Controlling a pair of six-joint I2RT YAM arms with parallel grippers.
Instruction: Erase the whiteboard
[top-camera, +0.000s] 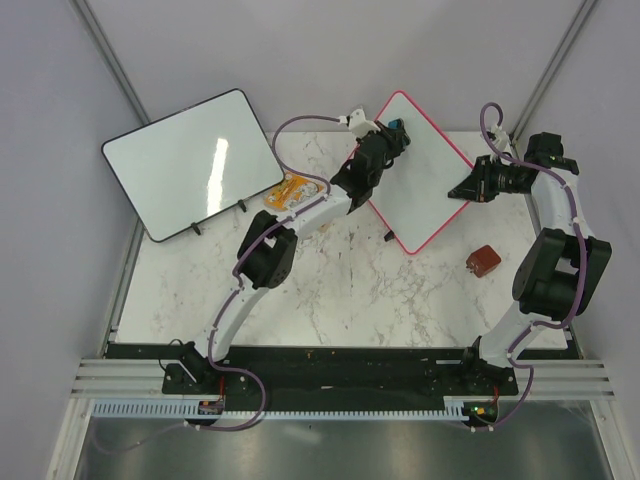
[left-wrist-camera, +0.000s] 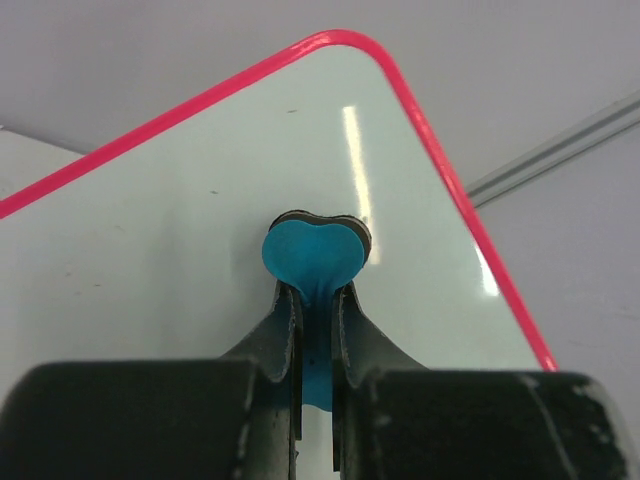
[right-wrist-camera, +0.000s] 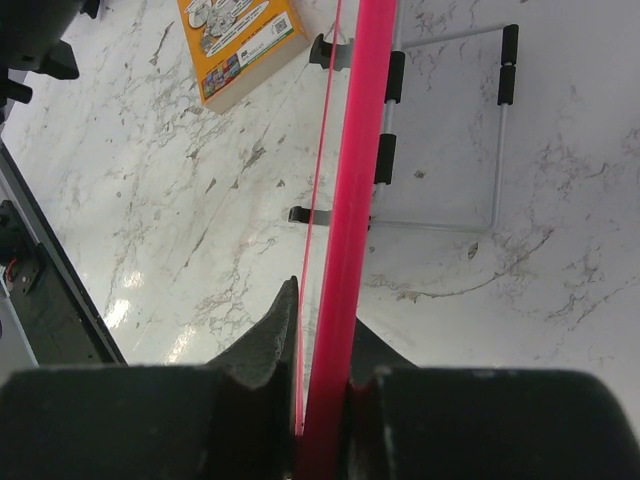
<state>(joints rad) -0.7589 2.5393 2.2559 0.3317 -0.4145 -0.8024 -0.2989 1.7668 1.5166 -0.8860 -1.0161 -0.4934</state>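
The whiteboard (top-camera: 425, 185), square with a pink frame, stands tilted on a wire stand at the back right of the table. My left gripper (top-camera: 392, 133) is shut on a blue heart-shaped eraser (left-wrist-camera: 312, 255) and presses it against the board's face (left-wrist-camera: 170, 250) near its upper corner. My right gripper (top-camera: 463, 188) is shut on the board's pink right edge (right-wrist-camera: 355, 200), one finger on each side. The board's face shows only a few tiny specks, and I see no writing on it.
A larger black-framed whiteboard (top-camera: 190, 165) stands at the back left. An orange packet (top-camera: 290, 192) lies between the two boards, also seen in the right wrist view (right-wrist-camera: 240, 40). A small reddish-brown object (top-camera: 484, 261) lies at the right. The wire stand (right-wrist-camera: 497, 130) sits behind the pink board.
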